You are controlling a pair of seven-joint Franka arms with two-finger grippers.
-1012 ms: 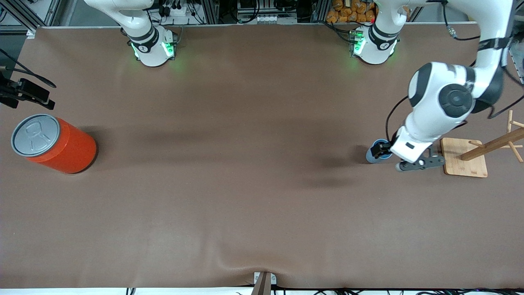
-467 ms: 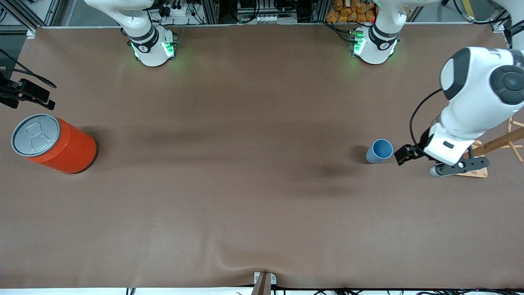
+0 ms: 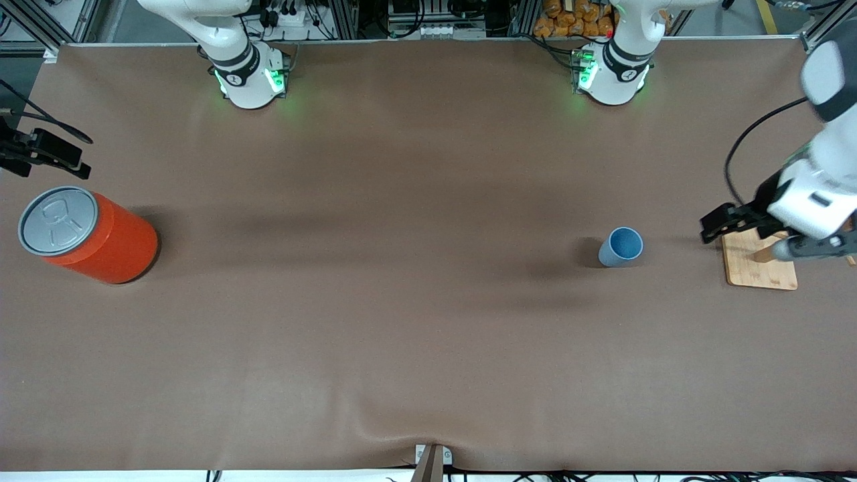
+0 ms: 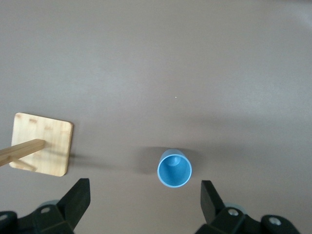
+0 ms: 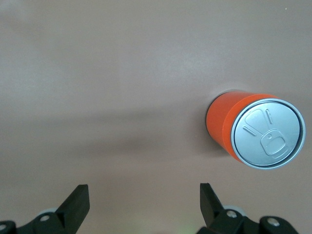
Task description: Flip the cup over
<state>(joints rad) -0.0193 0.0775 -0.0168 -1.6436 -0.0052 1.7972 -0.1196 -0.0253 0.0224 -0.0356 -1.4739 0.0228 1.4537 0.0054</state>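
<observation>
The small light-blue cup (image 3: 620, 246) stands upright on the brown table with its mouth up, toward the left arm's end. In the left wrist view the cup (image 4: 174, 168) lies below, free of the fingers. My left gripper (image 3: 722, 223) hangs open and empty in the air over the edge of a wooden base, apart from the cup; its jaws (image 4: 145, 192) stand wide. My right gripper (image 5: 144, 195) is open and empty above bare table beside the orange can.
A big orange can (image 3: 100, 234) with a grey pull-tab lid stands at the right arm's end of the table, seen too as the can (image 5: 253, 131) in the right wrist view. A wooden peg stand on a square base (image 3: 760, 266) sits beside the cup, at the left arm's end.
My left gripper, which was down at the cup a second ago, has lifted off and swung toward the left arm's end, over the wooden base. The cup stays upright in place.
</observation>
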